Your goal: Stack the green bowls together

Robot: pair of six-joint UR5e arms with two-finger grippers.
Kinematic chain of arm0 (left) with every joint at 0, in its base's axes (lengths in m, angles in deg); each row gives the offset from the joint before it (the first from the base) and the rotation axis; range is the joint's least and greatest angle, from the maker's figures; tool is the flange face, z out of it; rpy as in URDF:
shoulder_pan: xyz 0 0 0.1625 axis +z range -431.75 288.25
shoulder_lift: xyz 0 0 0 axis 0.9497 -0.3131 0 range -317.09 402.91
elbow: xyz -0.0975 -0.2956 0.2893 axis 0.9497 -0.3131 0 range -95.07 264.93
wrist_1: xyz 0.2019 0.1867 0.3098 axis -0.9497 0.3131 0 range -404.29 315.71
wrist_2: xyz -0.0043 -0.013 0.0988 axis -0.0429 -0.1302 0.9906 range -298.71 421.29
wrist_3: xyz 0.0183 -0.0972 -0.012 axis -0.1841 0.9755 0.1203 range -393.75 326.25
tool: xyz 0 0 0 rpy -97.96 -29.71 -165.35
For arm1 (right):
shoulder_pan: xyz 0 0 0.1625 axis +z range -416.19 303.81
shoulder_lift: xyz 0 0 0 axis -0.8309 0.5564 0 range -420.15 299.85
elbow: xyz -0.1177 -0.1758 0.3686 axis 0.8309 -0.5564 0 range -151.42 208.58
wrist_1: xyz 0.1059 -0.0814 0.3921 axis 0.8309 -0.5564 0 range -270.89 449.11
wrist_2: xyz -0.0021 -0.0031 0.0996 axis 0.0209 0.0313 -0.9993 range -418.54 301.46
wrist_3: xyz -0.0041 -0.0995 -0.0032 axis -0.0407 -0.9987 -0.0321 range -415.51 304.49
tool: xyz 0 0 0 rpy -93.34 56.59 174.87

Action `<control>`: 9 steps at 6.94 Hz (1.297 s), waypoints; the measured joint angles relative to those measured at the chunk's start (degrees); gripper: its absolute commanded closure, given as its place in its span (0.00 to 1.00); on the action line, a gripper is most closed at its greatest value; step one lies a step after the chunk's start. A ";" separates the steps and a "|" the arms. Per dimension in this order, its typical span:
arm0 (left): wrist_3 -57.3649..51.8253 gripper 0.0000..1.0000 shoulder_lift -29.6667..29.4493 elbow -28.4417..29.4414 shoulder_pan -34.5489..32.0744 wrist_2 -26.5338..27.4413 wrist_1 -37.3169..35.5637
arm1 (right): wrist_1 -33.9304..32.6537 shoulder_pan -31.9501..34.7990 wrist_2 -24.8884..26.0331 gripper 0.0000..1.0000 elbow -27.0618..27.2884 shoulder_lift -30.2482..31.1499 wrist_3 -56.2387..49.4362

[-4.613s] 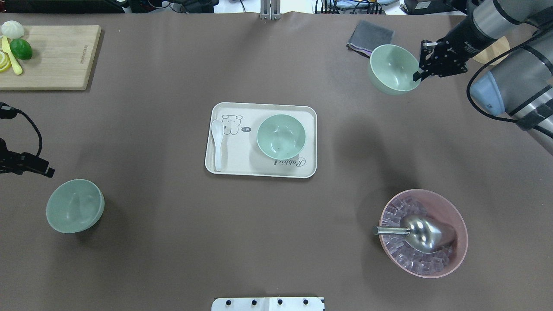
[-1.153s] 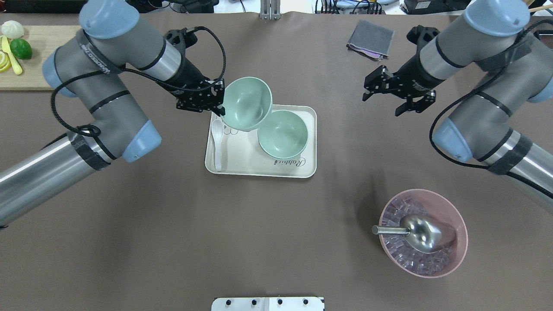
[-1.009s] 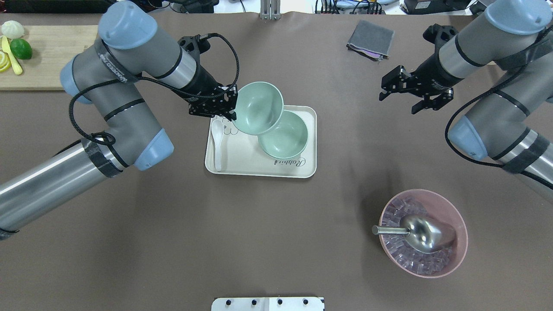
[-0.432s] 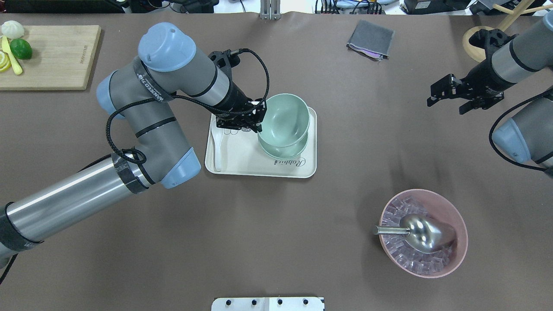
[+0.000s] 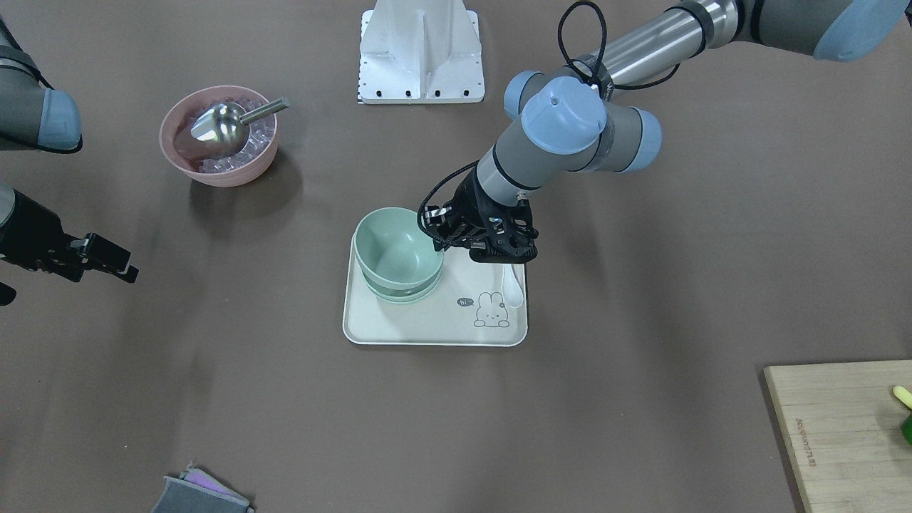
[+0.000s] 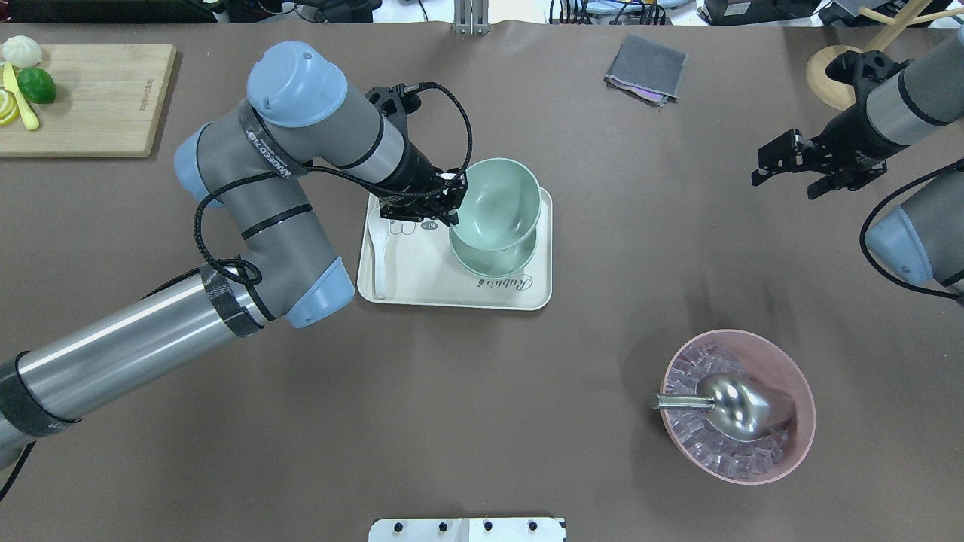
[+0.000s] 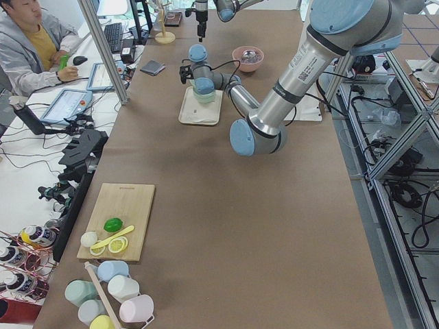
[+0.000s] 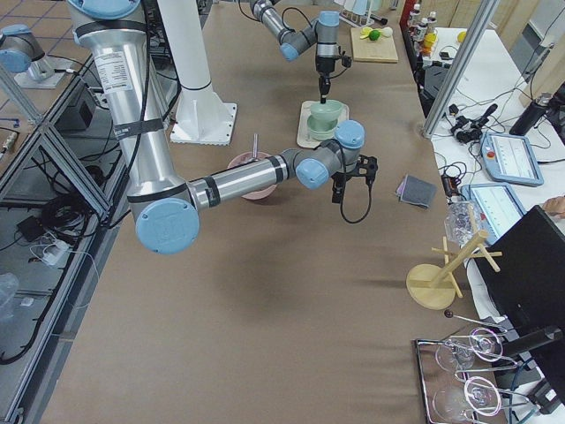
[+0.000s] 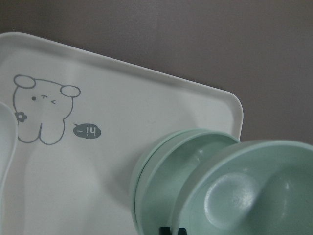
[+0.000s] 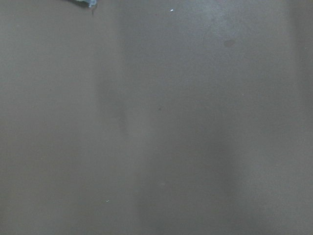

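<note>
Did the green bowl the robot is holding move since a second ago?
Yes. The held green bowl went rightward along the tray, and is now over the stacked green bowls there.

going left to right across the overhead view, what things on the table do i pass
cutting board → white spoon → green bowls → pink bowl

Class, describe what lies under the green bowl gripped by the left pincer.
Nested green bowls sit on the tray beneath it; only a crescent of them shows. Their bottoms are covered by the held bowl.
</note>
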 measured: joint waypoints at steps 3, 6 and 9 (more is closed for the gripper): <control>0.26 0.02 -0.14 -0.01 1.57 5.11 -0.20 | 0.01 0.22 -0.14 0.00 0.21 -0.06 -0.01; -1.36 0.02 2.42 -3.35 -5.48 -3.64 -2.28 | -0.01 2.69 -0.15 0.00 0.36 1.06 -1.86; -24.22 0.02 16.68 -17.03 -15.94 -10.33 -16.00 | -2.38 9.31 -0.12 0.00 -0.52 5.27 -16.45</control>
